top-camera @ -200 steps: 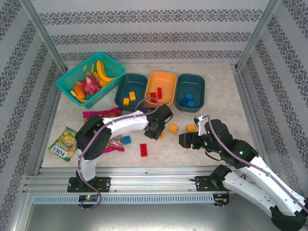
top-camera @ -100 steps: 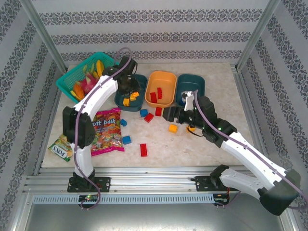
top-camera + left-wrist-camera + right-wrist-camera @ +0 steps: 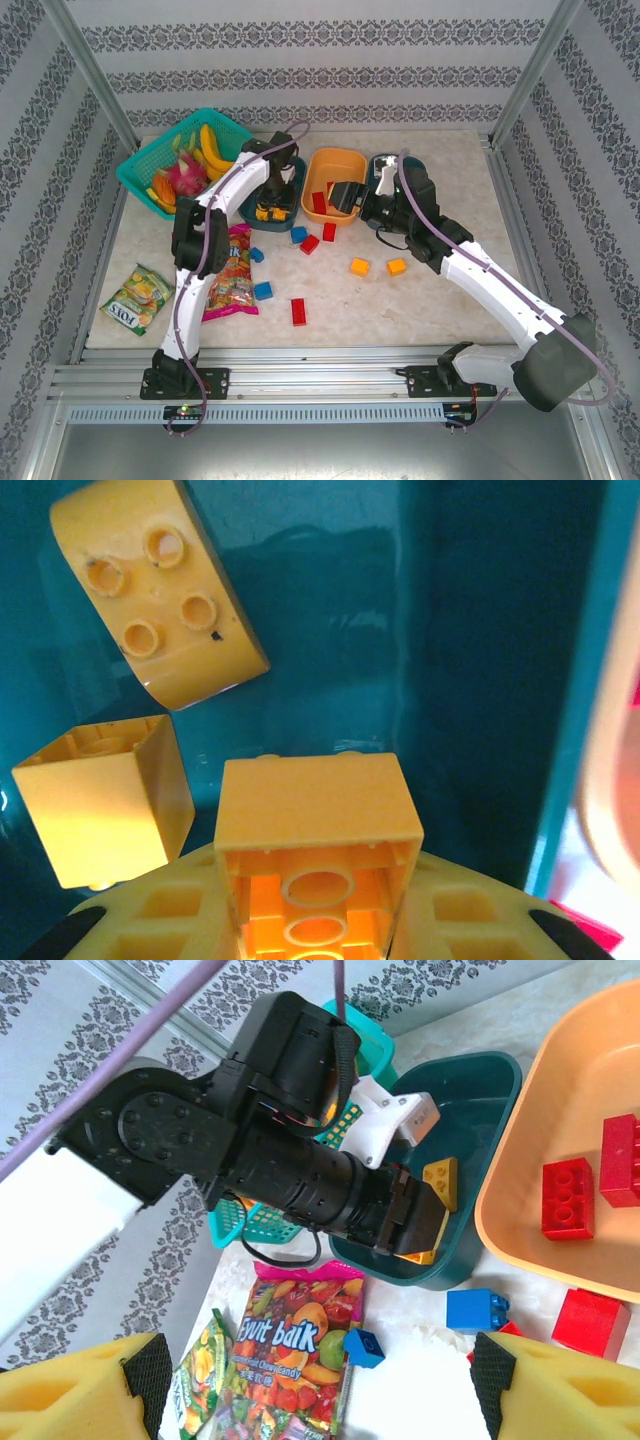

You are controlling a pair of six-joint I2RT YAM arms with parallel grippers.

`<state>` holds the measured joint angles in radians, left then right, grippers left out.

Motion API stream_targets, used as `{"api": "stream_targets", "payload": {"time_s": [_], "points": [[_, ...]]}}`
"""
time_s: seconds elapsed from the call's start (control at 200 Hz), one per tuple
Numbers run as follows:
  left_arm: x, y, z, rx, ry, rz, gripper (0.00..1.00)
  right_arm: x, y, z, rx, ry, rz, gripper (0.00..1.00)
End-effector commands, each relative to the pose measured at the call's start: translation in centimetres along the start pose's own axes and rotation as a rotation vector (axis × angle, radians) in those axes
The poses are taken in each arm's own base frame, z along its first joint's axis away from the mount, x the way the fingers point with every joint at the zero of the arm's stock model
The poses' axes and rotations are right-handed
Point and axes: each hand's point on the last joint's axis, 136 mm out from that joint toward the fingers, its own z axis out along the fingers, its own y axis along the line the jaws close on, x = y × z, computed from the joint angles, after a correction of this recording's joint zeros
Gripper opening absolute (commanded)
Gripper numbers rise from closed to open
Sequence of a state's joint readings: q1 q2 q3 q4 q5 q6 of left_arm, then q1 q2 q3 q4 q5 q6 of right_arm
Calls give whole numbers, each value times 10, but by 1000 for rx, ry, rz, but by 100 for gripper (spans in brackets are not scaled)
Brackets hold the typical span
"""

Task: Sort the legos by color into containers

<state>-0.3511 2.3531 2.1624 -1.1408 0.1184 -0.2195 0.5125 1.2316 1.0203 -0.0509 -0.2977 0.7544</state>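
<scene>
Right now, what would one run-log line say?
left gripper: shut on yellow plastic brick, inside dark teal plastic tray | right gripper: open, empty, over orange plastic tray

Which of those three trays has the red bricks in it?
The orange tray, the middle one: two red bricks lie in it. The other two are dark teal.

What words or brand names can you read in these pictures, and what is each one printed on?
"Fruit baik": pink candy bag; the first word is in stylised letters, so its reading is unsure.
"FOX'S": green candy bag.
Fine print on both bags: too small to read.
Yellow lego in the left gripper: no text on it.
</scene>
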Motion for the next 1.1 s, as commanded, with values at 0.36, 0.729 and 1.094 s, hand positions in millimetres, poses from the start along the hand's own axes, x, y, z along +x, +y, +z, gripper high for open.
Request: {"api": "stream_targets", "payload": {"time_s": [0.36, 0.729, 1.094], "points": [[5, 12, -1, -43, 27, 41, 48, 3, -5, -4, 9, 15, 26, 80], [-13, 7, -79, -18, -171, -43, 57, -9, -5, -23, 53, -2, -37, 79], [16, -30, -197, 183, -490, -99, 71, 23, -15, -33, 186, 88, -152, 77]]}}
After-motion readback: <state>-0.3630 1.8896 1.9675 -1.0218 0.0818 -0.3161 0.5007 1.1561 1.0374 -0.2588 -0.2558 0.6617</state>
